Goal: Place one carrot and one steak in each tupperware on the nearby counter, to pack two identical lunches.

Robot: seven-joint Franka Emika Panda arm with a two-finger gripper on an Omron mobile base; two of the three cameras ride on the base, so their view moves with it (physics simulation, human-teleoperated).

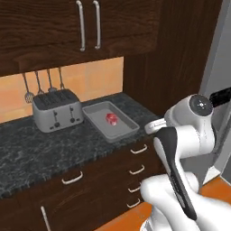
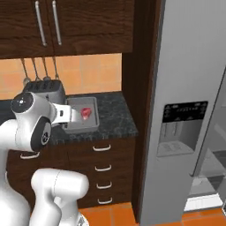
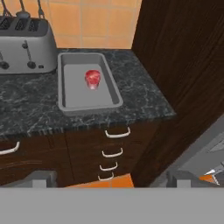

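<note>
Packing barely begun: steak (image 3: pixel 92 78) in tupperware (image 3: pixel 70 101) on counter (image 3: pixel 30 109); carrot missing; claw (image 3: pixel 111 180) spread, empty.

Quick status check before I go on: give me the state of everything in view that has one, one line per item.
tupperware: open, upright on the counter, beside the toaster
steak: lying inside the tupperware, no carrot with it
toaster: upright, slots empty as far as visible
drawers: all shut
upper cabinet doors: shut
utensils: hanging on the wall behind the toaster
gripper: open, holding nothing
</note>
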